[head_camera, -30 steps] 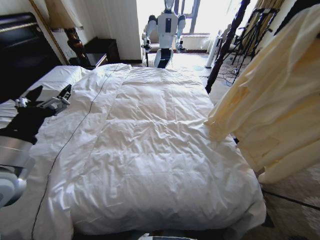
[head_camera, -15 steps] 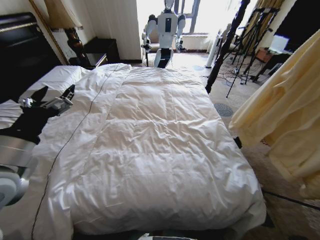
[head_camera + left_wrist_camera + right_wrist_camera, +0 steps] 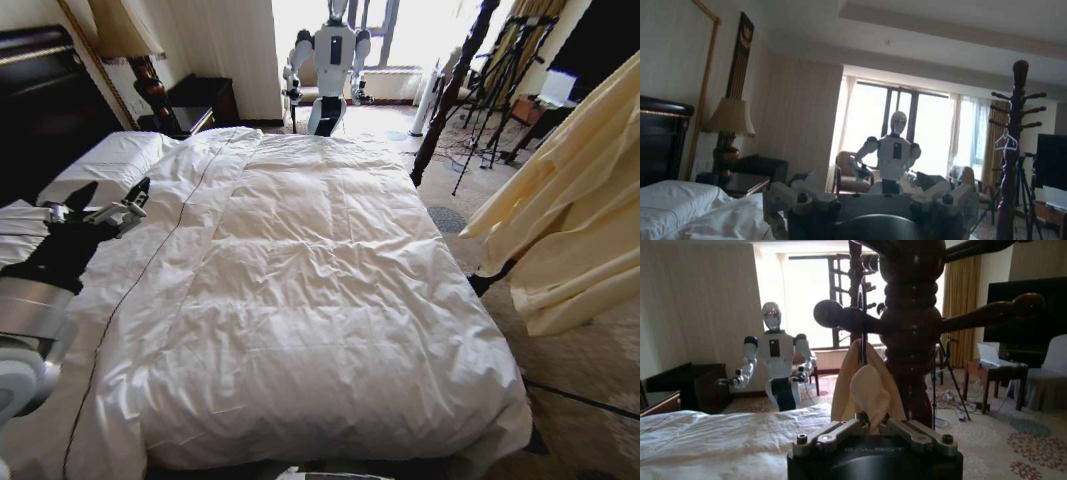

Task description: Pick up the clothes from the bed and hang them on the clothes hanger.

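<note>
The clothes (image 3: 570,220), a cream shirt-like garment, hang in the air off the right side of the bed (image 3: 300,270), clear of its white duvet. In the right wrist view my right gripper (image 3: 870,428) is shut on a fold of the clothes (image 3: 867,382), close in front of a dark wooden coat stand (image 3: 910,340). A thin clothes hanger (image 3: 1005,143) dangles from a peg of that coat stand (image 3: 1017,150). My left gripper (image 3: 112,208) hovers open over the bed's left edge by the pillows; its fingers (image 3: 783,200) stand wide apart with nothing between them.
Another white humanoid robot (image 3: 328,65) stands beyond the far side of the bed by the window. Black tripods (image 3: 500,70) and cables crowd the floor at the right. A lamp (image 3: 125,40) and dark nightstand (image 3: 195,105) sit at the left. A dark coat stand rises at the far right corner.
The clothes have swung away from the bed's right edge and now hang farther right. My left gripper has sunk a little toward the pillows.
</note>
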Robot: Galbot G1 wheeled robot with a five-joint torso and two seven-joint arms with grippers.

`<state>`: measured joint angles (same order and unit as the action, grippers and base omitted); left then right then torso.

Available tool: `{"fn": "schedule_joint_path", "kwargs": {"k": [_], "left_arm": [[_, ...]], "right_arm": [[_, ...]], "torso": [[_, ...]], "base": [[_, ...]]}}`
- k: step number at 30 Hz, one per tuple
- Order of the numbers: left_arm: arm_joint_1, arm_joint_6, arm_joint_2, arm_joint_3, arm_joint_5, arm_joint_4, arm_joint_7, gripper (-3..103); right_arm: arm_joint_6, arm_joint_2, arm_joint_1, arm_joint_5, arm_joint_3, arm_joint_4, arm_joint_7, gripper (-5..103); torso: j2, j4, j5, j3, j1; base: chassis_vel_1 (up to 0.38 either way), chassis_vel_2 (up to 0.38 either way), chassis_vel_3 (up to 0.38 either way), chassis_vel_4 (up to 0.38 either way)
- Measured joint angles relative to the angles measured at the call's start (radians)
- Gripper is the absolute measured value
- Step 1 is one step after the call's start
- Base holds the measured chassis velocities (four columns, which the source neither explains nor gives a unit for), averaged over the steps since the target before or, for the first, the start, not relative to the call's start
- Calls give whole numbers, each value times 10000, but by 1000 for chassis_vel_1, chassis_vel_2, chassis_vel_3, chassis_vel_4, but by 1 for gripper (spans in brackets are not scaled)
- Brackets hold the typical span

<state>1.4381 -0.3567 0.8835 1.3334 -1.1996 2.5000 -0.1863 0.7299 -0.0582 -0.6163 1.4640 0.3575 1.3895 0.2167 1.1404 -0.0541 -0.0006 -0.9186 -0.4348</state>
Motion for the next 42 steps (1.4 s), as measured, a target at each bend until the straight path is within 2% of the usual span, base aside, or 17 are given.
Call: {"fn": "schedule_joint_path", "kwargs": {"k": [6, 24, 31, 42], "left_arm": [[114, 1, 82, 47, 82, 0, 2, 100], [85, -133, 105, -112, 189, 0, 152, 100], [66, -134, 202, -173, 241, 0, 243, 100], [-15, -174, 140, -261, 241, 0, 264, 100]], "right_arm": [[0, 634, -153, 110, 134, -557, -213, 0], [2, 1348, -170, 32, 405, -997, -278, 0], [3, 1278, -130, -377, 482, -868, 73, 0], [0, 487, 151, -518, 480, -484, 393, 0]], "torso": [[0, -1, 2, 1, 0], [2, -3, 2, 2, 3], [2, -1, 2, 2, 2], [2, -2, -3, 2, 2]], "base": [[0, 0, 0, 0], [0, 0, 0, 0], [0, 0, 0, 0], [0, 0, 0, 0]]}}
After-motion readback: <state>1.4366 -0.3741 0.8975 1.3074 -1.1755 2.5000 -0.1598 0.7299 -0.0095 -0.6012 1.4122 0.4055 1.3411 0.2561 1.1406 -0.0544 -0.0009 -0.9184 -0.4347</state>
